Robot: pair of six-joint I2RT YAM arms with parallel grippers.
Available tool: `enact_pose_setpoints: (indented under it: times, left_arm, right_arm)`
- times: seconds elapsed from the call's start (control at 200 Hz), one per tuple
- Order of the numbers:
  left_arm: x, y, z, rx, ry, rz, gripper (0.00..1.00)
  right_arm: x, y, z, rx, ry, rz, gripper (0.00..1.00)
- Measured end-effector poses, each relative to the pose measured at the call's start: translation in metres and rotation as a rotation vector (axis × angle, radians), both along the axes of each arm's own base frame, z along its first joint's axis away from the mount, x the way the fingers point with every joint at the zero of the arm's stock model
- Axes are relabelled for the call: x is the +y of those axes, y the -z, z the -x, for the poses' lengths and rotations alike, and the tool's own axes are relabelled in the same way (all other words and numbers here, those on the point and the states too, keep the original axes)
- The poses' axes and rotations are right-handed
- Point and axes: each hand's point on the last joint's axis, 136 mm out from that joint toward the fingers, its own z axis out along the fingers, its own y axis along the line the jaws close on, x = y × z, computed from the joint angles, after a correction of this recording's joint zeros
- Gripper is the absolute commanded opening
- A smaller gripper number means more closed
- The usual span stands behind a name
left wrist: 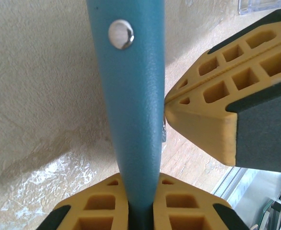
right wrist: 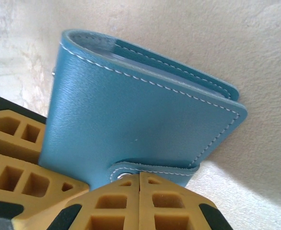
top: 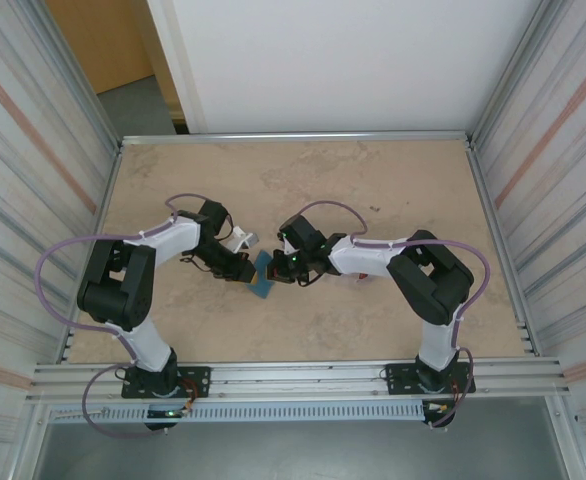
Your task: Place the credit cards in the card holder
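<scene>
Card holder (left wrist: 135, 96) is clamped edge-on between the fingers of the left gripper (left wrist: 140, 194). Right gripper (right wrist: 139, 181) has its fingers pressed together, holding nothing, tips touching the holder at its closing tab (right wrist: 155, 170). Both grippers meet near the middle of the table (top: 393, 190). Clear plastic case (left wrist: 263, 5) lies off to the right, under the right arm.

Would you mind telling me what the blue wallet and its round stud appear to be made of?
The wallet looks like leather or faux leather: fine grain, matte sheen, white stitching along its edges. The stud looks like polished metal, mirror-bright.
</scene>
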Motion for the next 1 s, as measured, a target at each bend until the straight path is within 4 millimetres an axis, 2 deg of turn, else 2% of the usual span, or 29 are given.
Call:
enact_pose_setpoints:
  times: [0.571,0.997]
  left_arm:
    - [-0.0001,-0.0001,0.0000,0.000,0.000,0.001,0.00]
    - [0.0002,0.0011,0.0002,0.007,-0.002,0.002,0.00]
  right_arm:
    - [0.0018,-0.0040,-0.0023,-0.006,0.001,-0.007,0.02]
    - [0.0026,0.0044,-0.0022,0.005,-0.001,0.000,0.02]
